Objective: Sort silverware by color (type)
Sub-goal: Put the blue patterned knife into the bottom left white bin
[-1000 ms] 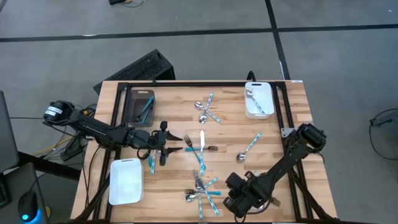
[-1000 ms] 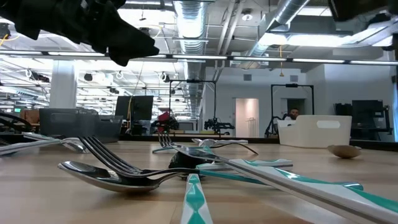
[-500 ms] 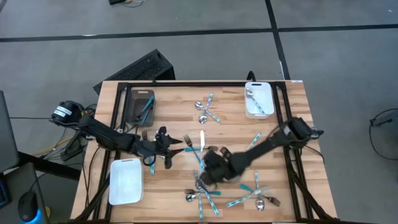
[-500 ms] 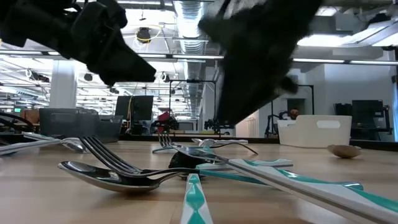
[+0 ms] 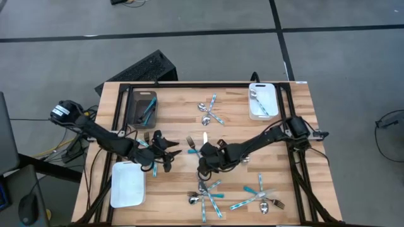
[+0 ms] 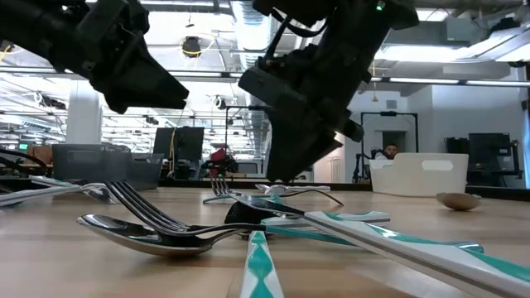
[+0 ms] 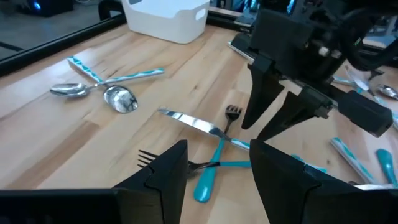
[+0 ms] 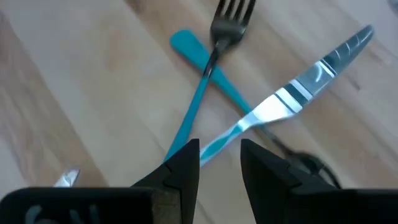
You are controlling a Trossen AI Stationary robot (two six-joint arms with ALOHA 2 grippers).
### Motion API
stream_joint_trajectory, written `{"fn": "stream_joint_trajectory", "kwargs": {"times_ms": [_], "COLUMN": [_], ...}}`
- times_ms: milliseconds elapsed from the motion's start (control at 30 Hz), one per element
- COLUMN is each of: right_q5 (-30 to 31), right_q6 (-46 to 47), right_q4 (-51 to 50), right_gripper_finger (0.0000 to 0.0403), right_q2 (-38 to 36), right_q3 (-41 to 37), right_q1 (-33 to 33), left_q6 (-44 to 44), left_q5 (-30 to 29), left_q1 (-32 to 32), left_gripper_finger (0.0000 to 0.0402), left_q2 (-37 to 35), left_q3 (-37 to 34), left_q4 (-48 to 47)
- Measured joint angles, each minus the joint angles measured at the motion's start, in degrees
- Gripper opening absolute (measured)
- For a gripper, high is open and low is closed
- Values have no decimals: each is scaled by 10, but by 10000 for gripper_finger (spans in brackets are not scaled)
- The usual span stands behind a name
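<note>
The silverware lies in groups on the wooden table (image 5: pixel 278 135). At the centre a teal-handled knife (image 8: pixel 298 90) lies crossed over teal-handled forks (image 8: pixel 229 22). My right gripper (image 8: pixel 220 165) is open and points steeply down just above this knife's handle; in the left wrist view its fingers (image 7: pixel 267 121) stand over the crossing. My left gripper (image 5: pixel 169 153) hangs open to the left of the group, with nothing between its fingers (image 7: pixel 219 171). More silverware lies at the near edge (image 5: pixel 205 194), near right (image 5: pixel 260 198) and far centre (image 5: pixel 208 112).
A white tray (image 5: pixel 262 110) holding a single spoon stands at the far right. A dark grey tray (image 5: pixel 134 108) with teal-handled pieces stands at the far left. Another white tray (image 5: pixel 127 184) sits at the near left, and a loose teal-handled piece (image 5: pixel 154 168) lies beside it.
My right gripper has swung from the table's near right corner toward the left and far side, arriving over the crossed knife and forks at the centre and slowing there. My left gripper has sunk a little and rolled. No silverware has moved.
</note>
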Motion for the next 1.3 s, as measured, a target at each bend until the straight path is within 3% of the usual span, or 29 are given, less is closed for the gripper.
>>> {"fn": "stream_joint_trajectory", "kwargs": {"times_ms": [400, 700, 867, 1100, 1300], "right_q5": [-8, 3, -4, 11, 54], "right_q6": [62, 89, 109, 124, 108], "right_q4": [83, 57, 50, 48, 46], "right_gripper_finger": [141, 139, 118, 51, 49], "right_q2": [0, -1, -3, -4, -38], "right_q3": [-47, -58, -79, -81, -84], "right_q1": [-1, -5, -4, 18, 35], "left_q6": [1, 18, 23, 31, 38], "left_q5": [-40, -42, -49, -48, -48], "left_q1": [-33, -33, -32, -32, -32], "left_gripper_finger": [159, 159, 159, 159, 159], "left_q2": [-12, -13, -13, -13, -13], "left_q3": [0, 0, 0, 0, 0], "left_q4": [-13, -34, -47, -46, -54]}}
